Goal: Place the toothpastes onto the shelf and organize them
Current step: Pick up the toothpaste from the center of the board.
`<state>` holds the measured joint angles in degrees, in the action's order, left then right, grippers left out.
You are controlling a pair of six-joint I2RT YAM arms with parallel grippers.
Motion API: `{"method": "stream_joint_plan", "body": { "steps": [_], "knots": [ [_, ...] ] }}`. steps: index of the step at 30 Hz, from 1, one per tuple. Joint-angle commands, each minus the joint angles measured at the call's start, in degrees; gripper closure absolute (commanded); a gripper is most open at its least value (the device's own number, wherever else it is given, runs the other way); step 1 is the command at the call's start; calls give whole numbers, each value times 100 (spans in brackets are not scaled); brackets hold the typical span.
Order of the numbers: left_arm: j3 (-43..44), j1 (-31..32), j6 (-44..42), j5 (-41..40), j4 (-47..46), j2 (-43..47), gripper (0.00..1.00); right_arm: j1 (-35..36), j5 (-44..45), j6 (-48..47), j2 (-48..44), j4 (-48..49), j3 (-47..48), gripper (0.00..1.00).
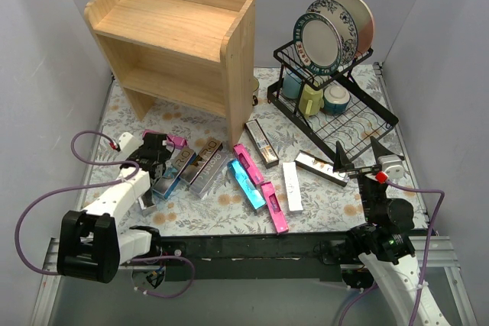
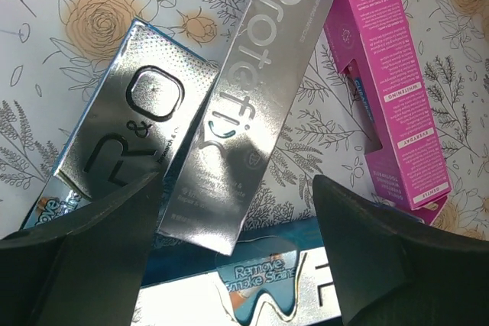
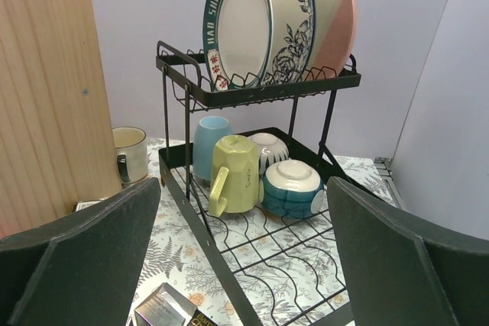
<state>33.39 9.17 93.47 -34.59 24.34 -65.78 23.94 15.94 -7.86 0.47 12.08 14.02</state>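
The light wooden shelf [image 1: 179, 36] stands at the back left, both tiers bare. The toothpastes lie scattered on the floral mat in front of it: a left cluster of silver cartons [image 1: 208, 164], pink ones [image 1: 248, 159], a brown-gold one [image 1: 261, 143] and a white one [image 1: 292, 186]. My left gripper [image 1: 157, 154] hovers open over the left cluster. In the left wrist view its fingers [image 2: 76, 265] straddle a silver-and-teal carton [image 2: 260, 280], with a silver Protefix carton [image 2: 244, 104] and a pink carton [image 2: 390, 82] beyond. My right gripper [image 1: 359, 159] is open and holds nothing.
A black wire dish rack [image 1: 336, 104] with plates [image 1: 328, 32], cups and bowls stands at the back right, straight ahead of the right gripper [image 3: 244, 265]. A white mug [image 3: 130, 152] sits between the rack and the shelf's side panel [image 3: 46, 89].
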Motion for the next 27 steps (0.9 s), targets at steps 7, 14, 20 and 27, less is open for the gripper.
{"method": "stream_joint_plan", "body": {
  "steps": [7, 14, 20, 27],
  "knots": [
    [326, -21, 189, -21, 413, -743, 23, 40, 154, -40, -372, 225, -49, 1],
    [204, -20, 93, -57, 459, -217, 23, 49, 155, -40, -398, 260, -75, 1],
    [-16, -20, -57, 110, -7, -180, 25, 66, 163, -40, -416, 269, -93, 1],
    [168, -29, 13, 198, -17, -874, 28, 84, 190, -58, -451, 269, -101, 1]
  ]
}}
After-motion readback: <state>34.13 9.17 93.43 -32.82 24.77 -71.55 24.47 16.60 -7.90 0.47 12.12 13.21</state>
